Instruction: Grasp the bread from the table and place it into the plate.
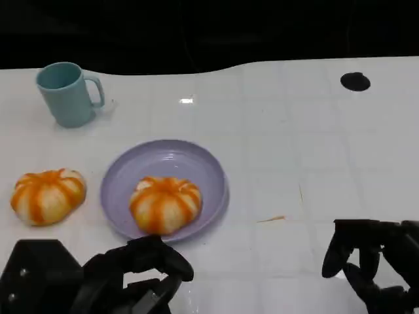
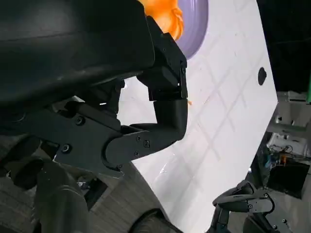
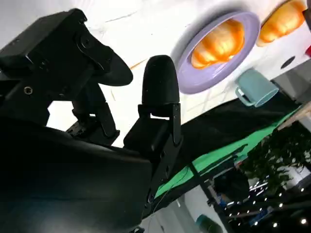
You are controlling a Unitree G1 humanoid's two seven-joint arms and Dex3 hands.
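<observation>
Head view: holds nothing in the left hand (image 1: 141, 268), fingers bent and closed, hovering just off the near rim of the plate (image 1: 118, 171). Sits well inside that plate, the plated bread (image 1: 165, 203); lies on the surface (image 1: 294, 131) just to the plate's left, the loose bread (image 1: 48, 195), with a cup (image 1: 65, 93) behind it. Hangs nearly closed and empty at the near right, the right hand (image 1: 373, 261).

Left wrist view: shows bent fingers (image 2: 167, 104) closed on nothing, with the plate's edge just beyond. Probably best to go for the loose bread: swing left, spread wide and come down from above.

Right wrist view: shows nearly closed fingers (image 3: 158, 82), far from both breads. Grip gently, since a soft bun likely dents; lift over the rim and set it beside the plated bread, not on it.
</observation>
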